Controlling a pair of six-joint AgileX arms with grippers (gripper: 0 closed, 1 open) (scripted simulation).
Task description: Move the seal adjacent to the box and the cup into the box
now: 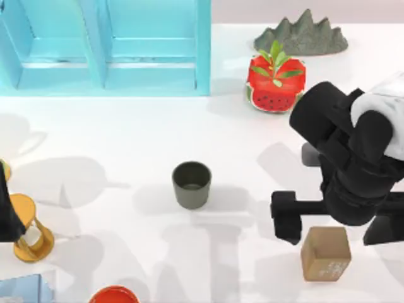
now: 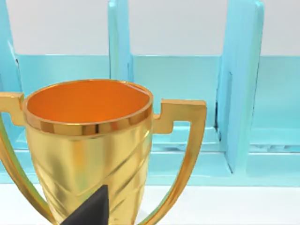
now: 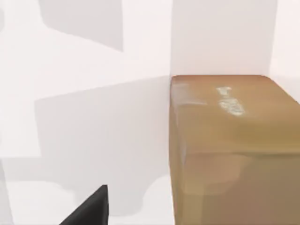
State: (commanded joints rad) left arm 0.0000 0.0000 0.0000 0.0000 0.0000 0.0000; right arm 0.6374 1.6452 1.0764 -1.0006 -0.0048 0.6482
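The seal [image 1: 326, 254] is a light-brown block with whitish marks, standing on the table at the front right; it also looms close in the right wrist view [image 3: 234, 150]. My right gripper [image 1: 333, 235] hangs open just behind and above it, with one dark finger [image 1: 287, 221] left of the block and the other at its right. The cup [image 1: 191, 184], dark grey-green, stands upright mid-table, apart from both arms. The box [image 1: 203, 44] is a light-blue compartmented case at the back left, also in the left wrist view [image 2: 239, 84]. My left arm [image 1: 5, 208] is parked at the left edge.
A golden hourglass stand [image 1: 31, 230] sits at the front left, and a golden trophy [image 2: 89, 150] stands before the box. A watermelon-like planter [image 1: 276, 85] and a grey rock [image 1: 303, 35] stand at the back right. A red-orange round thing [image 1: 113, 295] lies at the front edge.
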